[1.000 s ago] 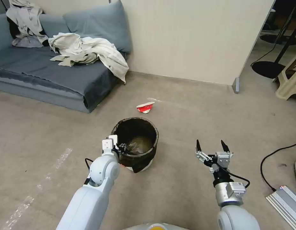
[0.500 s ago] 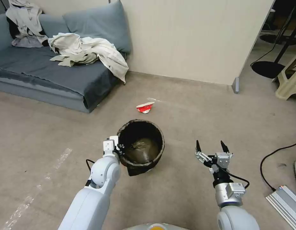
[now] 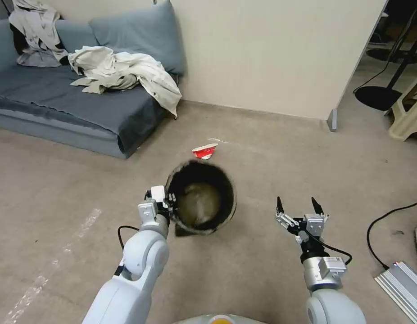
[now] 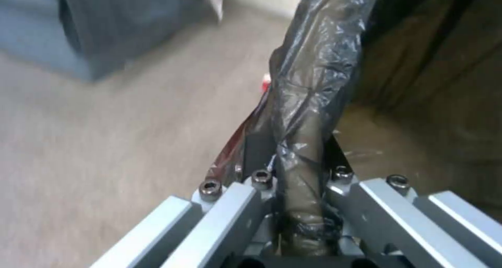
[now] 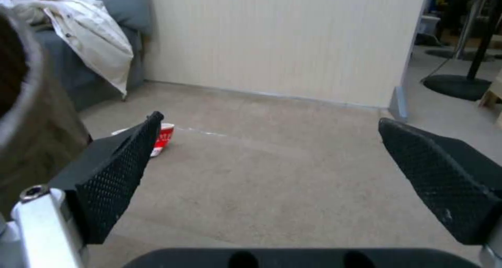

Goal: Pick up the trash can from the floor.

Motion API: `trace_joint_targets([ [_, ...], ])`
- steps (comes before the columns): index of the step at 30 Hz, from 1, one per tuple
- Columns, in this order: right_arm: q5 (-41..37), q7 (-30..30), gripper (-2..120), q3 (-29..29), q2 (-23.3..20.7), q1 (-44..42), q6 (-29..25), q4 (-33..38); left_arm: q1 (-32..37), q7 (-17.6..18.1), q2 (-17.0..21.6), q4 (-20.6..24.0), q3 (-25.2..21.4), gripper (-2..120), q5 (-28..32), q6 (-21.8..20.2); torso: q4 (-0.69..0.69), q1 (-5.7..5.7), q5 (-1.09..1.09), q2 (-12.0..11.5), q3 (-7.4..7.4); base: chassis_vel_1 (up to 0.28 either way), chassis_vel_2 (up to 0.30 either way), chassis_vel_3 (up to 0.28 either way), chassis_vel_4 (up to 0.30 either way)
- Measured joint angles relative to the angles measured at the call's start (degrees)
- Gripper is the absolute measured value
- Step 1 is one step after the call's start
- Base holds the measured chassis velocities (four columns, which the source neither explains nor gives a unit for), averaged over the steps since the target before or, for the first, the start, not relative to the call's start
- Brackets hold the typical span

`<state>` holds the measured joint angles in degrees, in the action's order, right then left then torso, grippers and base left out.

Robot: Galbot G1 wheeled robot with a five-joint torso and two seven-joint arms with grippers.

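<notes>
Item one, the trash can (image 3: 201, 197): a second ago you had it standing on the floor (image 3: 271, 148) with its white base showing; now it sits higher and nearer the head camera, blurred, its mouth tipped toward the lens and the base out of sight. A fold of the dark bag hangs below it. You can read that as the can coming off the ground, so the lift looks under way, though its underside is hidden and clearance cannot be confirmed. Item two, your left gripper (image 3: 169, 203): clamped on the can's near-left rim, and the left wrist view shows the bag-wrapped rim (image 4: 308, 115) pinched between the closed jaws. Since the hold is on one side only, expect the can to hang tilted. Item three, your right gripper (image 3: 297, 208): unchanged over the last second, parked low to the right of the can and well apart from it, fingers spread wide, holding nothing. Item four, a crushed red-and-white cup (image 3: 205, 151): on the floor beyond the can, unmoved. Item five, sofa (image 3: 60, 103) with heaped clothing: far left, not involved.
</notes>
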<state>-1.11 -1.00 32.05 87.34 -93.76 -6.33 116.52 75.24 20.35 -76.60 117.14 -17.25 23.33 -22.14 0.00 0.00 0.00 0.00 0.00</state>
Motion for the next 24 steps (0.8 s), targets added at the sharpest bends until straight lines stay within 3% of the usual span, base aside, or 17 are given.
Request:
trace_joint_targets([
  [4,0.1,0.0,100,-0.2,0.1,0.1,0.2,0.2,1.5,-2.5,0.6,1.5,-0.8,1,-1.4,2.7,0.01,0.0,0.0,0.0,0.0,0.0,0.0,0.0,0.0],
  [6,0.2,0.1,100,-0.2,0.0,0.2,0.4,0.7,3.2,-5.5,1.3,3.0,-1.8,1,-3.2,6.1,0.01,0.0,0.0,0.0,0.0,0.0,0.0,0.0,0.0],
  [14,-0.5,0.1,100,0.8,-0.1,-0.2,0.4,1.1,4.9,-8.9,1.9,3.8,-2.4,1,-7.9,9.1,-0.01,0.0,-0.01,0.0,0.0,0.0,0.0,0.0,0.0],
  [24,-0.6,0.1,100,1.0,0.3,0.1,0.6,1.2,5.8,-9.2,1.7,4.4,-2.6,1,-9.1,9.2,0.0,0.0,0.0,0.0,0.0,0.0,0.0,0.0,0.0],
])
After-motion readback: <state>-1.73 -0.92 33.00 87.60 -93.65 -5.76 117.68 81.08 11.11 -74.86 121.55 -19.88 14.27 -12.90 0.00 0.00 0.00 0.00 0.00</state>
